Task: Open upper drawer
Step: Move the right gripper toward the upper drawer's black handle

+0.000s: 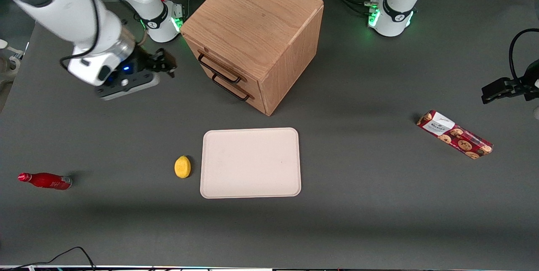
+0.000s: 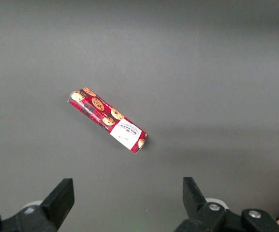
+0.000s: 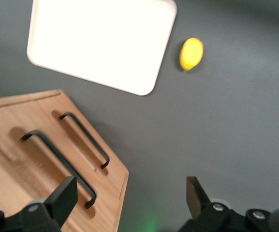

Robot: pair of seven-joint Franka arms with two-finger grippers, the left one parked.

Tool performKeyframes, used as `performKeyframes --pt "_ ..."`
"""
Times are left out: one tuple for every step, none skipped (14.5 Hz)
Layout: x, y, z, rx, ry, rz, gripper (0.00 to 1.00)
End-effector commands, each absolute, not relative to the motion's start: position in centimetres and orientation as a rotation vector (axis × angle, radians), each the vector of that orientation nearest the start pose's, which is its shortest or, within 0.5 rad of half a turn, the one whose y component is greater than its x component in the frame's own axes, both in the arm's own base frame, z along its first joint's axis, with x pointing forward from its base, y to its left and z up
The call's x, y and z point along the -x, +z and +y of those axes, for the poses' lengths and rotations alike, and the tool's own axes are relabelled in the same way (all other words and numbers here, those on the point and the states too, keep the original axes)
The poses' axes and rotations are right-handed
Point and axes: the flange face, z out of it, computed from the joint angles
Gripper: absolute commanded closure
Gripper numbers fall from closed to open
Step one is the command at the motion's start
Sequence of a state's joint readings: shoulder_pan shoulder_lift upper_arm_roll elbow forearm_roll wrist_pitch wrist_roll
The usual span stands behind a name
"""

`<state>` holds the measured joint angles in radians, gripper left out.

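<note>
The oak cabinet (image 1: 257, 22) stands in the middle of the table, both its drawers pushed in. The upper drawer (image 1: 209, 57) carries a thin black bar handle (image 1: 220, 69) (image 3: 57, 164), just above the lower drawer's matching handle (image 1: 230, 88) (image 3: 86, 140). My right gripper (image 1: 168, 63) (image 3: 129, 198) hovers in front of the cabinet, off toward the working arm's end and a short gap away from the handles. It is open and holds nothing. In the right wrist view one finger (image 3: 62, 199) overlaps the cabinet front near the end of the upper handle, while the other finger (image 3: 197, 197) hangs over bare table.
A cream tray (image 1: 250, 162) lies nearer the front camera than the cabinet, with a yellow lemon (image 1: 182, 166) (image 3: 191, 53) beside it. A red bottle (image 1: 45, 181) lies toward the working arm's end. A cookie packet (image 1: 454, 134) (image 2: 108, 119) lies toward the parked arm's end.
</note>
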<state>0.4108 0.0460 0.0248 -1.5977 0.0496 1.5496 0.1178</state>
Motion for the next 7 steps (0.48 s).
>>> performKeyframes --pt "-49.0 58.5 27.5 3.055 0.189 -0.576 0.0" --pt "-48.4 58.3 28.5 3.051 0.205 -0.615 0.0" --pt "-47.8 58.2 29.5 3.044 0.21 -0.657 0.0" --pt "-47.3 58.0 30.4 3.039 0.215 -0.688 0.0" --pt "-46.9 57.9 31.2 3.036 0.217 -0.712 0.0" --pt "-46.4 57.8 32.0 3.033 0.221 -0.74 0.0" --pt "-46.1 57.4 32.6 3.028 0.231 -0.764 0.0"
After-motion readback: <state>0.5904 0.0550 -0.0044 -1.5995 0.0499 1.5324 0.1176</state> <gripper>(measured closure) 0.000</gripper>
